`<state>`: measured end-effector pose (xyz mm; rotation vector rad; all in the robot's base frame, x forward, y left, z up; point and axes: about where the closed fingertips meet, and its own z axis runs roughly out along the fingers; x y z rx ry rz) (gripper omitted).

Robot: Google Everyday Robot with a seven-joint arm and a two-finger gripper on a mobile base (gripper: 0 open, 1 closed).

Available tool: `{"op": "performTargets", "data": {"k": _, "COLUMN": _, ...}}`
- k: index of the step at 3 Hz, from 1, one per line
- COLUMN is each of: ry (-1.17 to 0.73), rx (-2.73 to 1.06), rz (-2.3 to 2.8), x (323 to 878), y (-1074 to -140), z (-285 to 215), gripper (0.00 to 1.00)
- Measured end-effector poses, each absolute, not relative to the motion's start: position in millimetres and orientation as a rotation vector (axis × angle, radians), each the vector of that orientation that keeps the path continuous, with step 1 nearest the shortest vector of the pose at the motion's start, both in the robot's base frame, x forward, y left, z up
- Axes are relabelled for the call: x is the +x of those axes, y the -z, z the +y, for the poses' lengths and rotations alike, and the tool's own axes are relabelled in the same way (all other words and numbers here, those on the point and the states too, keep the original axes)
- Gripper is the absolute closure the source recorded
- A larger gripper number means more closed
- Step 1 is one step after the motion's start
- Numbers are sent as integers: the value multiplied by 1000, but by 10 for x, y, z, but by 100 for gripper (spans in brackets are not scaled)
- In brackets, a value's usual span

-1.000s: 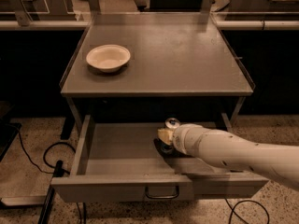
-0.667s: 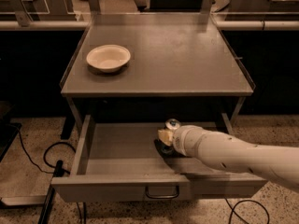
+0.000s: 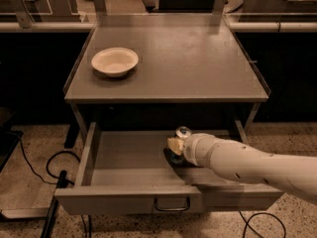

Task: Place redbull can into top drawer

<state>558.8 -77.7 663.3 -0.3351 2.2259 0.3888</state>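
Nearly done: can down in the open drawer

I have the gripper [image 3: 175, 148] inside the top drawer [image 3: 124, 155], right of its middle, with the redbull can [image 3: 183, 131] right against it; only the can's silver top shows above my arm [image 3: 247, 163]. I cannot tell whether the claw is clamped on it or loose. Placing looks almost complete, with release and withdrawal left. By my judgement the can stands upright, long axis vertical, top upward

Inside the open top drawer [image 3: 124, 200], the gripper [image 3: 174, 147] is right beside the redbull can [image 3: 183, 131].
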Motion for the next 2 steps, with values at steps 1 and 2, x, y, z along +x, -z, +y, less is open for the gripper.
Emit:
{"op": "performTargets", "data": {"k": 1, "ry": -389, "rx": -335, "rz": 2226, "x": 5588, "y": -6633, "z": -777, "gripper": 34}}
{"op": "performTargets", "data": {"k": 2, "ry": -389, "rx": -335, "rz": 2226, "x": 5588, "y": -6633, "z": -777, "gripper": 13}}
